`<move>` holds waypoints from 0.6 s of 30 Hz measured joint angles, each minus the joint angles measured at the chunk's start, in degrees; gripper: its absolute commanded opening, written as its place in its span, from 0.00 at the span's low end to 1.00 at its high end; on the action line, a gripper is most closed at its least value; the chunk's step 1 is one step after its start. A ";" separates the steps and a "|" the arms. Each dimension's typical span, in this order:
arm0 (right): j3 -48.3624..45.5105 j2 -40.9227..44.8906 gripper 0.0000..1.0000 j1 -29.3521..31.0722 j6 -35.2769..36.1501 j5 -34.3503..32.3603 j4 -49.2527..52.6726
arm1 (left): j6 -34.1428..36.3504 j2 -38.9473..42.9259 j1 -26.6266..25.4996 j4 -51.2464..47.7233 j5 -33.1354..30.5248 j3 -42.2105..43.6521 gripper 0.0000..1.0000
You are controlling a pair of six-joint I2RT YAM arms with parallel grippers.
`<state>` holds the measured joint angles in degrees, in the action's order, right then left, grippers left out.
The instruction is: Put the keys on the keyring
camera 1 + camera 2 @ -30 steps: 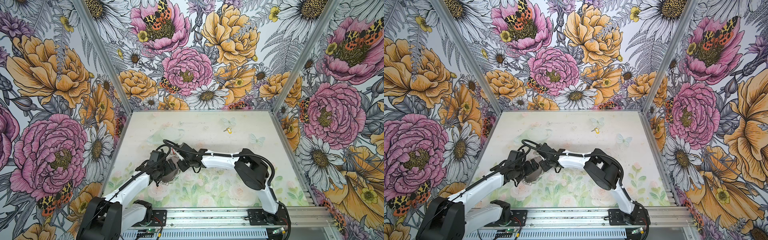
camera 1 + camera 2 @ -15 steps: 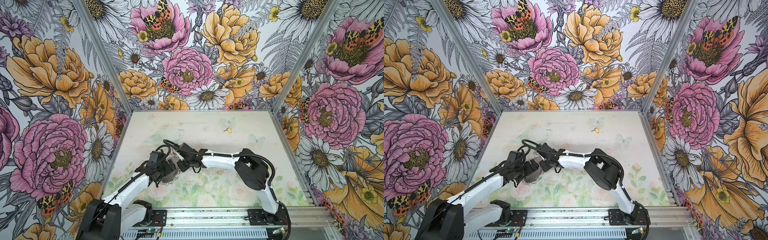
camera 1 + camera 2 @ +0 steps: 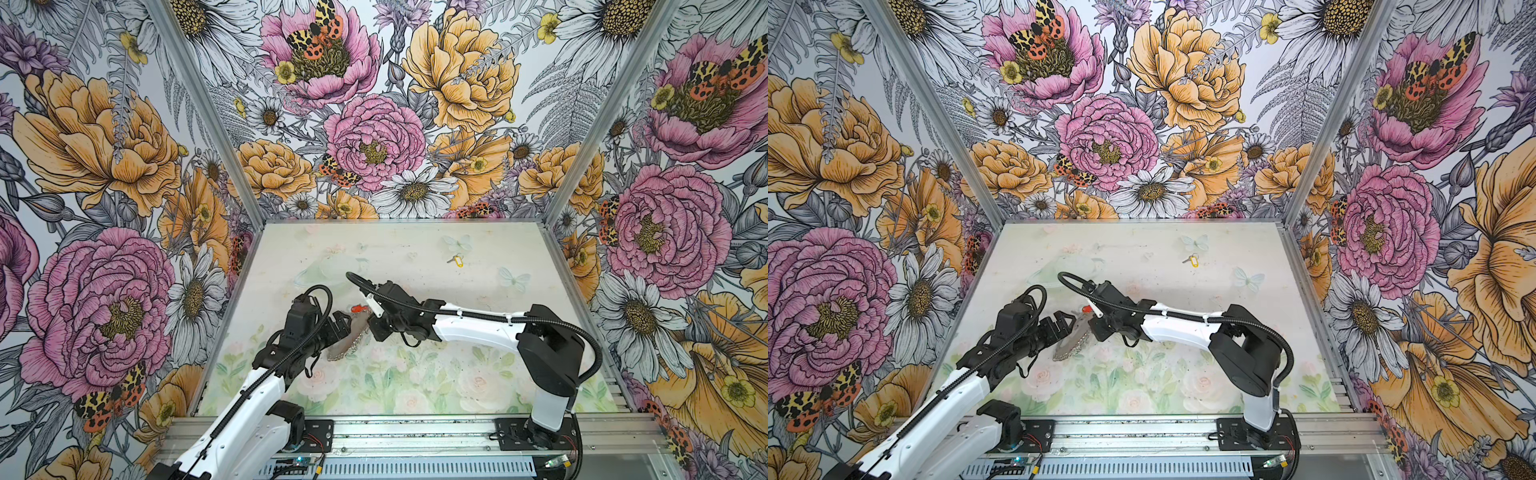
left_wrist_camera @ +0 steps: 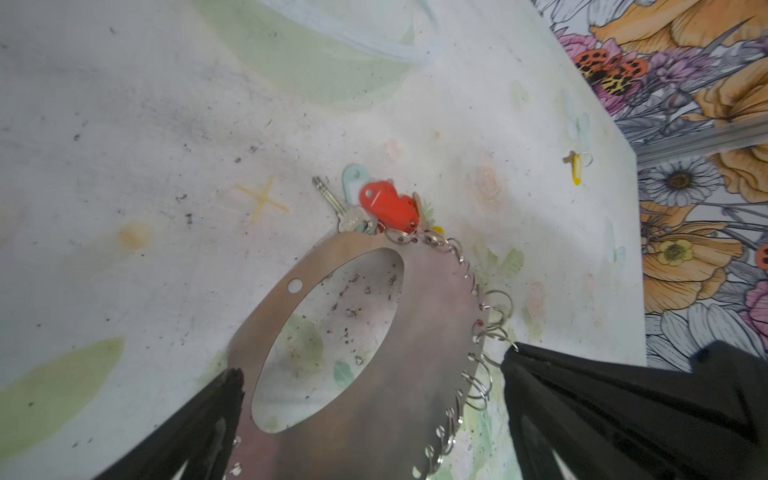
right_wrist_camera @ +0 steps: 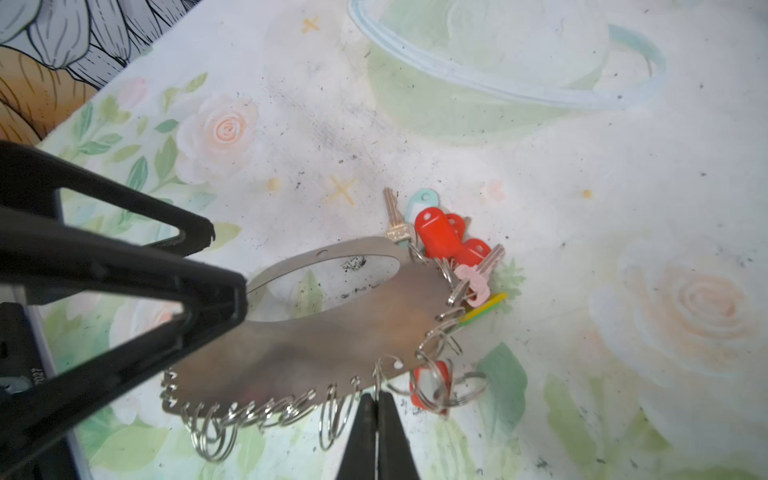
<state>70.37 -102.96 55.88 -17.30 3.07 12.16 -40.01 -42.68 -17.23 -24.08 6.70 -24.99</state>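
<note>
Pretty bright, even light all over, barely any shadows. Both top views are sharp; wrist views go soft and smeary around the keyring point(image 4: 374, 365), edges warped.

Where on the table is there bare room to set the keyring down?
Bare: the back strip left of the yellow-tagged key, and the front right beyond the right arm. Crowded: centre-left, where both pincers flank the keyring and its tagged keys.

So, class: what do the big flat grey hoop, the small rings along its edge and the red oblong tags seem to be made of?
The big flat grey hoop: probably sheet metal, thin, with a dull brushed sheen. The small rings along its edge: likely steel wire, bright and shiny, coiled like split rings. The red oblong tags: apparently plastic, glossy, evenly coloured, with rounded moulded corners.
</note>
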 measured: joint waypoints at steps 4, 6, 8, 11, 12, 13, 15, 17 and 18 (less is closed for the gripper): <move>-5.07 6.45 0.00 -1.03 1.53 1.46 -2.40 | 0.90 6.56 -2.12 5.42 1.42 2.10 0.87; -7.08 9.55 0.00 -1.66 2.03 2.60 -2.84 | 1.31 8.66 -3.28 8.79 2.21 2.93 0.84; -8.96 12.68 0.00 -2.43 2.49 3.69 -3.39 | 1.62 9.86 -4.02 12.44 2.99 3.58 0.82; -11.50 17.40 0.00 -3.54 3.34 4.96 -3.61 | 2.49 10.38 -4.74 18.95 4.59 4.61 0.79; -12.39 19.06 0.00 -3.89 3.52 5.38 -3.78 | 2.86 10.29 -5.03 20.90 4.90 4.87 0.78; -13.22 20.72 0.00 -4.22 3.74 5.84 -3.91 | 3.26 10.10 -5.42 22.51 5.16 5.01 0.77; -14.58 23.71 0.00 -4.72 4.07 6.54 -3.93 | 4.48 9.44 -6.73 25.79 5.66 5.03 0.77; -15.80 26.53 0.00 -5.14 4.59 7.19 -4.09 | 5.88 8.70 -8.46 28.70 6.05 5.03 0.76; -16.57 28.02 0.00 -5.38 4.87 7.58 -4.28 | 6.78 8.31 -9.64 30.05 6.12 5.03 0.75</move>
<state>53.80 -74.94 50.50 -12.43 10.66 7.88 -33.23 -34.37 -26.87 5.98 12.82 -19.97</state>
